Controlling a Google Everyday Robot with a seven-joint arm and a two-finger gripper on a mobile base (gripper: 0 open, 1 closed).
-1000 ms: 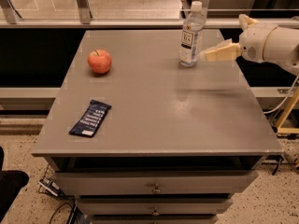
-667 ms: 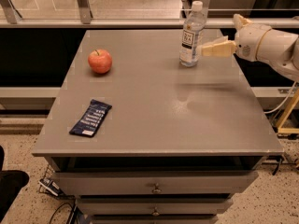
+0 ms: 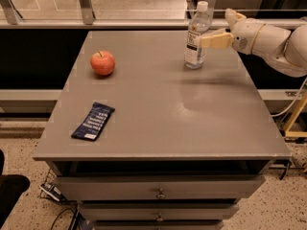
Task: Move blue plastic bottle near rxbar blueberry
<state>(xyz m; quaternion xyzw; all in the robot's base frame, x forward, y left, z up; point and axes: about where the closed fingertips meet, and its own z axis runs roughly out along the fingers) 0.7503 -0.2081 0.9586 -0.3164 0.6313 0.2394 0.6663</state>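
Early in the task, with nothing delivered yet. Upright at the far right of the table [image 3: 158,128]: the bottle [image 3: 196,37], cap on, well apart from the bar [image 3: 93,121] lying flat near the front left corner. On the left side, nearer the far edge: an apple [image 3: 102,63].

Reaching in from the right at label height: the tool [image 3: 216,28], spread open, with one finger [image 3: 213,39] pointing at the bottle's side and the other raised above and behind. Hard to tell from this angle whether touching the label or stopping just short of it, but not clamped on the bottle in either case.

Done so far, by the look of it: the approach only. Left to do: closing on the bottle, lifting it, carrying it diagonally across the table toward the front left, and setting it down beside the bar without tipping it or knocking the apple.

Against the frame from a moment ago: tool closer in, its lower finger now level with the middle of the label. Bottle, apple and bar in the same spots.
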